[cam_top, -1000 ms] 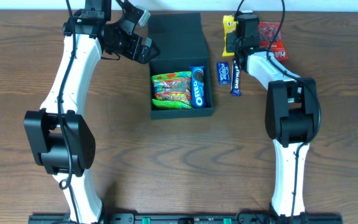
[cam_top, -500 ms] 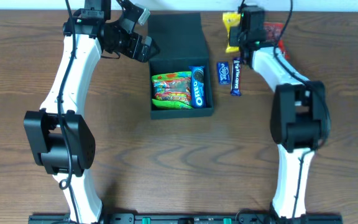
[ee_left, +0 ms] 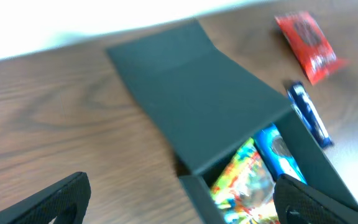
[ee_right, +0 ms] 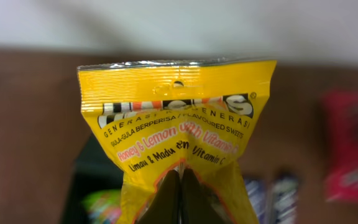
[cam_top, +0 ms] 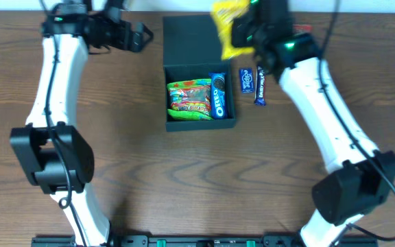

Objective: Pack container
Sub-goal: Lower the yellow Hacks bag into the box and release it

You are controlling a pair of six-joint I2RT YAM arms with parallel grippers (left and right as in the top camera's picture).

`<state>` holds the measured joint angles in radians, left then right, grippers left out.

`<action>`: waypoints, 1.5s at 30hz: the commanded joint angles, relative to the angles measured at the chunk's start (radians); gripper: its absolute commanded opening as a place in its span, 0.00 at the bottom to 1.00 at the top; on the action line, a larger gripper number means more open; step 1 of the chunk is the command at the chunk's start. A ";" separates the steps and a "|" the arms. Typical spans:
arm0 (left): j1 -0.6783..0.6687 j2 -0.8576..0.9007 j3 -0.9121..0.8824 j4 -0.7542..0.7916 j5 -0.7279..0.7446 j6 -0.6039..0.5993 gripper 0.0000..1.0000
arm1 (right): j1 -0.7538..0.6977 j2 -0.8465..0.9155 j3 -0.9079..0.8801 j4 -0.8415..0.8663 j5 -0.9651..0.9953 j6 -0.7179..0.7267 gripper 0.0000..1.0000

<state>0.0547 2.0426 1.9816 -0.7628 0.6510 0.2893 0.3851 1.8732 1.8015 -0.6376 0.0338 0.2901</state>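
**Stock on the table: open container, part filled, one packet held aloft**

1. Container [cam_top: 201,124]. Dark teal-green rectangular box, resting on the wooden table [cam_top: 184,185]. Its hinged lid [cam_top: 192,38] is laid back flat on the far side of the box, so the inside is exposed.

2. Contents of the container. A multicoloured packet [cam_top: 189,96] fills the left and middle. A blue Oreo packet [cam_top: 218,95] stands along the right wall. A green packet [cam_top: 187,114] lies against the near wall.

3. Yellow packet [ee_right: 179,134]. Printed "Honey & Lemon". In the overhead view it hangs over the lid's far right corner, off the table.

4. Right gripper [ee_right: 180,186]. Clenched on the lower part of the yellow packet, its dark fingers pinching the foil from both sides.

5. Left gripper [cam_top: 134,38]. Released, with the fingers spread wide and nothing between them. It sits to the left of the lid, apart from it.

6. Small blue packet [cam_top: 246,80]. Lies on the table just right of the container.

7. Dark chocolate bar [cam_top: 260,86]. Lies beside the small blue packet, on the side away from the container.

8. Red packet [ee_left: 307,45]. Lies on the table further right of the container, beyond the bar towards the far edge. It is mostly covered by the right arm in the overhead view.
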 commanded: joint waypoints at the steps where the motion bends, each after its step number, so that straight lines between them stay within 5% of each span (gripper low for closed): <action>1: 0.055 0.003 0.074 -0.024 0.004 -0.032 0.95 | 0.067 0.027 -0.004 -0.040 -0.053 0.157 0.01; 16: 0.089 0.003 0.102 -0.107 0.003 -0.032 0.95 | 0.248 0.187 -0.010 -0.088 -0.049 0.345 0.02; 18: 0.089 0.003 0.102 -0.108 0.003 -0.032 0.95 | 0.253 0.187 -0.010 -0.089 -0.050 0.336 0.47; 19: 0.089 0.003 0.102 -0.108 0.003 -0.032 0.95 | 0.253 0.186 -0.010 -0.089 -0.049 0.325 0.89; 20: 0.089 0.003 0.102 -0.108 0.003 -0.032 0.95 | 0.253 0.185 -0.010 -0.089 -0.049 0.317 0.99; 22: 0.089 0.003 0.102 -0.108 0.003 -0.032 0.95 | 0.244 0.176 -0.009 -0.089 -0.049 0.313 0.99; 27: 0.089 0.003 0.102 -0.108 0.003 -0.032 0.95 | 0.206 0.124 -0.008 -0.084 -0.045 0.179 0.95; 29: 0.089 0.003 0.102 -0.108 0.004 -0.032 0.95 | 0.193 0.121 -0.008 -0.088 -0.055 0.099 0.61; 30: 0.089 0.003 0.102 -0.108 0.004 -0.032 0.95 | 0.184 0.123 -0.010 -0.088 -0.082 0.045 0.16; 31: 0.089 0.003 0.102 -0.108 0.004 -0.032 0.95 | 0.181 0.126 -0.011 -0.087 -0.100 0.016 0.01; 45: 0.089 0.003 0.102 -0.153 0.004 -0.032 0.95 | 0.185 0.376 -0.017 -0.098 -0.202 -0.122 0.01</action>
<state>0.1436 2.0426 2.0644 -0.9115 0.6510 0.2615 0.5674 2.2272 1.7866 -0.7284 -0.1509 0.2092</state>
